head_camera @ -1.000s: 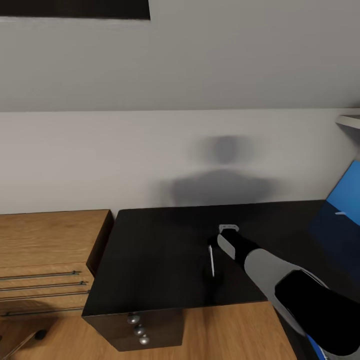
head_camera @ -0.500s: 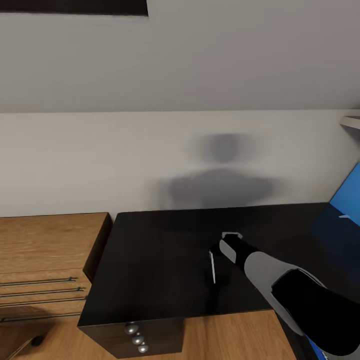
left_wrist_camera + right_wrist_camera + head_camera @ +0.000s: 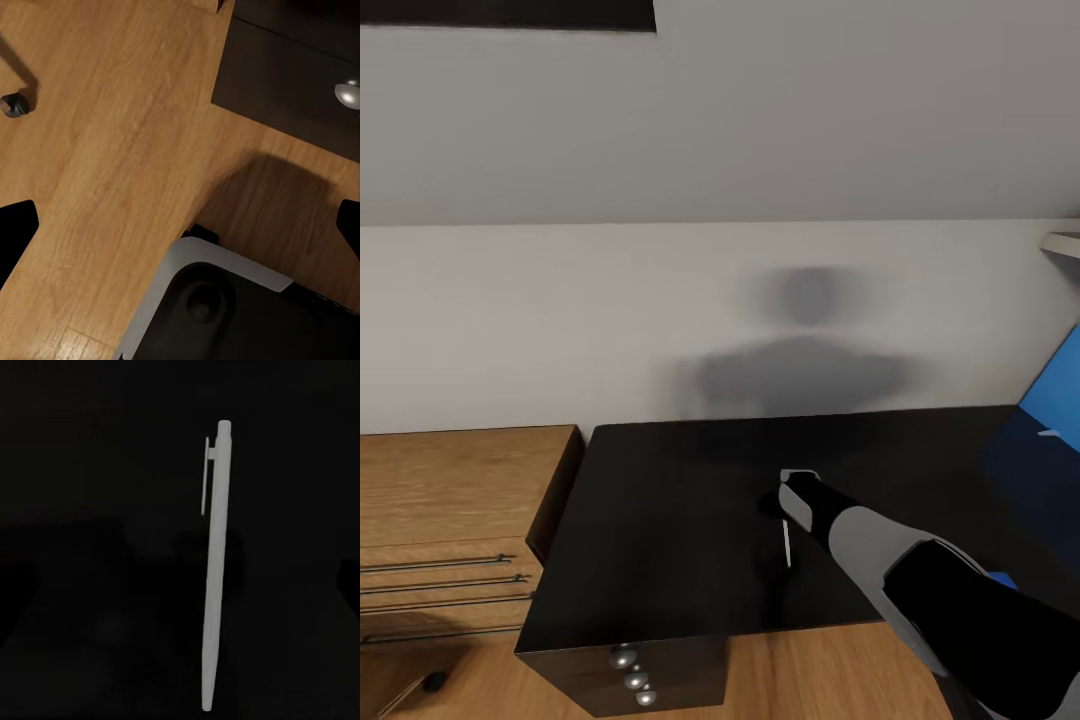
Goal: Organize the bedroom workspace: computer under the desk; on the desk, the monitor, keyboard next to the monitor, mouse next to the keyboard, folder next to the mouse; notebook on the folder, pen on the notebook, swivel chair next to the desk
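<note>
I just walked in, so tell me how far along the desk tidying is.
Looks done: the blue folder seems to lie at the desk's right end. In hand: the right gripper hovers over the white pen, which lies loose on the black desktop, not yet grasped. Left: lifting the pen and setting it on the stack. The other items can't be judged from here.

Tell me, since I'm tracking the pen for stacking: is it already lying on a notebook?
No, in the right wrist view the white pen lies directly on the bare glossy black desk, with no notebook under it.
</note>
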Available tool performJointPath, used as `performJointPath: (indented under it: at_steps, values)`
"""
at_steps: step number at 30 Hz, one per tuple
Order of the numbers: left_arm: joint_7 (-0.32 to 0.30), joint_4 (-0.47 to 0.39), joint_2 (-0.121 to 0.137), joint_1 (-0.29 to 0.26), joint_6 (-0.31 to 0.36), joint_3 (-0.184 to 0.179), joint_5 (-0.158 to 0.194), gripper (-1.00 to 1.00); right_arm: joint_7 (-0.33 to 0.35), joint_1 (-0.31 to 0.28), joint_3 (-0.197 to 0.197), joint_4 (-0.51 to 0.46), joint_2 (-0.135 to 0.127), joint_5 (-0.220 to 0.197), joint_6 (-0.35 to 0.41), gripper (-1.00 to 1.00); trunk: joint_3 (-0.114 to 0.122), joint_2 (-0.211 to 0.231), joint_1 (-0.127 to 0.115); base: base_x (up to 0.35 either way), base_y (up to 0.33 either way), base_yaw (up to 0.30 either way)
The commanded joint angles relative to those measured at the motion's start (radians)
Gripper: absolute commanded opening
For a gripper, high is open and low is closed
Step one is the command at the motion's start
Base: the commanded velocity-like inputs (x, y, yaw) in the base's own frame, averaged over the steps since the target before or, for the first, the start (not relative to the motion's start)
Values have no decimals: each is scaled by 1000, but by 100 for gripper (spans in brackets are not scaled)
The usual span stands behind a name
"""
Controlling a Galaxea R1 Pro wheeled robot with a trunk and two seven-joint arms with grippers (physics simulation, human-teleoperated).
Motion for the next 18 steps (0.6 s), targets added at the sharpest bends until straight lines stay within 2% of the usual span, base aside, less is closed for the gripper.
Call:
performJointPath:
  at_steps: [1, 7, 18]
  values:
    - [-2, 1, 0, -1, -3, -7, 10, 100, -6, 0, 9, -2, 3, -10, 5, 100, -1, -1, 0, 0, 0, 0]
    - [-2, 1, 0, -1, -4, -7, 11, 100, -5, -1, 10, -3, 15, -7, 5, 100, -20, -43, 23, 0, 0, 0]
    - [-2, 1, 0, 0, -4, -7, 10, 100, -6, 0, 6, -1, 11, -6, 4, 100, -55, -120, 65, 0, 0, 0]
